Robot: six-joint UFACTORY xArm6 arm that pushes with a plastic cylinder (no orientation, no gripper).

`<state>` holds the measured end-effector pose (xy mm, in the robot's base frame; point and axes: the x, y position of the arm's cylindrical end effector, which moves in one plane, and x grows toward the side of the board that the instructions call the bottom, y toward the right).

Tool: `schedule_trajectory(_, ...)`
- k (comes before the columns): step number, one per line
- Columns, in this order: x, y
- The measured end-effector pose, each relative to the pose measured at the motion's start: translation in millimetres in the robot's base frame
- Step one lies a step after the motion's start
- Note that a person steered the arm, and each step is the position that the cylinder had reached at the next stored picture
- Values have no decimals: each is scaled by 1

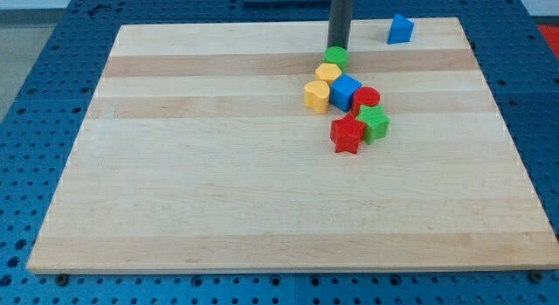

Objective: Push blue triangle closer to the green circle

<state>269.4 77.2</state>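
Tool [338, 44] behind green circle [336, 55] (blue triangle [400, 30] upright)

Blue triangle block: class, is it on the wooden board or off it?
On. The blue triangle sits on the board near its top right edge.

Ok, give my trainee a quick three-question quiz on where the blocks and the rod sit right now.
1. True or false: my tip sits just above the green circle in the view.
2. Where on the board is the blue triangle? A) top right B) bottom left C) in the cluster
3. Fill in: the blue cube sits between the red circle and a ______ block.

Key: 1 true; 2 A; 3 yellow.
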Motion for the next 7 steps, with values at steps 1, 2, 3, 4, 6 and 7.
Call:
schedule_trajectory(1,0,1)
schedule_trajectory(2,-18,-2)
schedule_trajectory(3,-56,-2)
schedule_trajectory(4,-77,2)
schedule_trajectory(6,-78,52)
schedule_trajectory(7,-78,77)
